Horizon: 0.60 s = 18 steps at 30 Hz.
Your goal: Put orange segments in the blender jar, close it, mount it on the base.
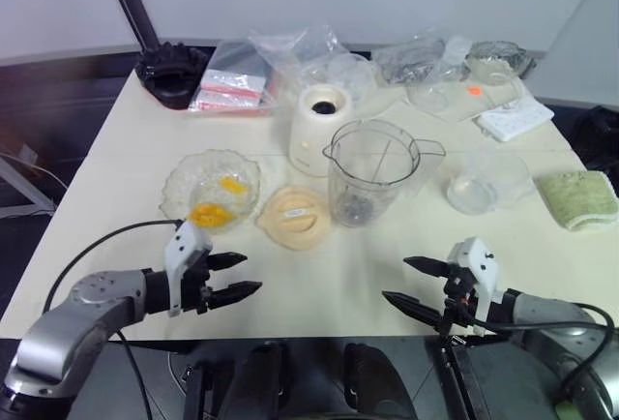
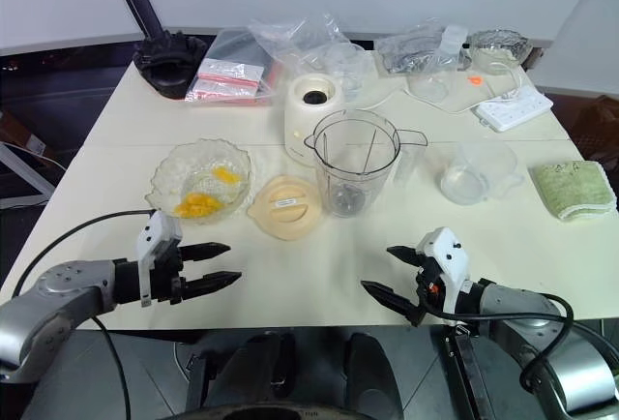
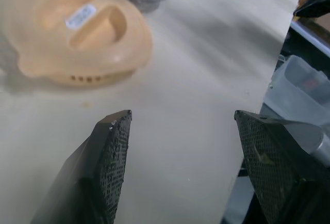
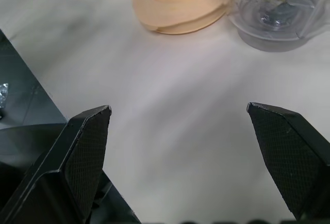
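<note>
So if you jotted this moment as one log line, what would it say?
stage: not started | orange segments: in glass bowl | blender jar: empty, lid off | left gripper: open | right gripper: open

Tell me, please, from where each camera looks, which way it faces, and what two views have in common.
Left eye view: on the head, facing forward and down over the table; both arms and claws show, left claw, right claw.
Right eye view: beside it, same scene, slightly shifted.
Left wrist view: on the left wrist, along its open fingers toward the lid.
Right wrist view: on the right wrist, along its open fingers toward the lid and blender jar.
Shared: both wrist views show the lid and the jar's bottom.
</note>
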Motion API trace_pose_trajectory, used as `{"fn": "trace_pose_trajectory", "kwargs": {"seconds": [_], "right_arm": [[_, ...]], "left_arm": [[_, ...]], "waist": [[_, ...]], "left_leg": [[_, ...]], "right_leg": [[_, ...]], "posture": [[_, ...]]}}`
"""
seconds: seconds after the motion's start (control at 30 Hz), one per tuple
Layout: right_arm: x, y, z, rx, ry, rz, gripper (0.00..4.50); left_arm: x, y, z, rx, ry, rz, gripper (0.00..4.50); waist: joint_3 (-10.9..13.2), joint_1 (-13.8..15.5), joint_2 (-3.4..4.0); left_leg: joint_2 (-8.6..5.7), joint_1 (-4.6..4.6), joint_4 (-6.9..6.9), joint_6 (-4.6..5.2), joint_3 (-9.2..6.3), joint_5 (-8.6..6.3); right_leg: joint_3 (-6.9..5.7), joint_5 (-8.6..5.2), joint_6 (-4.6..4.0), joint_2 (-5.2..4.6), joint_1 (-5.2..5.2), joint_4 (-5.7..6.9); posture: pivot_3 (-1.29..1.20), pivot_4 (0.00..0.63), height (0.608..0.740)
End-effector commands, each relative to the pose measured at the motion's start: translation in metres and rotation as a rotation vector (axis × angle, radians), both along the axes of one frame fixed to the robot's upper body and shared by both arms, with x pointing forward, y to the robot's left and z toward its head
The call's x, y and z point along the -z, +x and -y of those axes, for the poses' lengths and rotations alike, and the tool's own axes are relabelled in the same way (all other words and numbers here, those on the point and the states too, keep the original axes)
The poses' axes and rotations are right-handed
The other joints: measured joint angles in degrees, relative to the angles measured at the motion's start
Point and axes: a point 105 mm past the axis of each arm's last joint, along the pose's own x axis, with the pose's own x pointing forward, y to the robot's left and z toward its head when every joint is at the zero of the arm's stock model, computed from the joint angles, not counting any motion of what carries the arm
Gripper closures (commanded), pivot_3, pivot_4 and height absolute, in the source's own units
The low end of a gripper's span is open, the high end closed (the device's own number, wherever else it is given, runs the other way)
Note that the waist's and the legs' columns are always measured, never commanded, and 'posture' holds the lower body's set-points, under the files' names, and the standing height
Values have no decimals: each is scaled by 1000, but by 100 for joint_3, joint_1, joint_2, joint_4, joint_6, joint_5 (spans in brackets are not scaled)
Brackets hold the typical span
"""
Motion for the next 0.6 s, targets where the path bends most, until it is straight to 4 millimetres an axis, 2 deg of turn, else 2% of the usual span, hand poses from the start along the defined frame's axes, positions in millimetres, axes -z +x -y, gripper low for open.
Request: {"fn": "trace_pose_trajectory", "kwargs": {"seconds": [0.03, 0.17, 0.3, 0.4, 0.47, 0.6], "right_arm": [[-9, 5, -3, -12, 9, 55, 69], [-32, 8, -11, -74, 24, 138, 69], [-47, 1, -34, -192, 19, 164, 69], [-43, -7, -50, -258, -41, 165, 69], [-37, -12, -54, -281, -85, 151, 69], [-30, -15, -57, -277, -106, 143, 69]], "left_arm": [[-14, 14, -17, -32, 38, 45, 1200], [-32, 41, -63, -22, 236, 103, 1200], [-68, 79, -87, 46, 365, 219, 1200], [-86, 114, -93, 107, 498, 288, 1200], [-92, 133, -90, 142, 552, 312, 1200], [-91, 149, -81, 197, 583, 273, 1200]], "waist": [[0, -2, 0], [1, -4, -2], [4, 24, -9], [1, 93, -28], [-2, 126, -34], [4, 124, -45]], "left_leg": [[0, 2, 0, 0, 0, 0], [2, 12, 2, 1, 3, 1], [2, 9, 6, 2, 8, 2], [-1, 7, 12, 3, 7, 2], [-1, 4, 15, 4, 9, 2], [-2, -8, 28, 22, 17, -7]], "right_leg": [[0, 0, 0, 1, 0, 2], [-6, 0, -1, 9, 4, 11], [-13, 0, 0, 25, 4, 9], [-16, 2, 2, 27, 9, 7], [-15, 3, 3, 32, 8, 8], [-11, 11, 18, 32, 4, 11]], "posture": [[0, 150, 740], [0, 150, 740], [0, 150, 740], [0, 150, 740], [0, 150, 740], [0, 150, 740]]}}
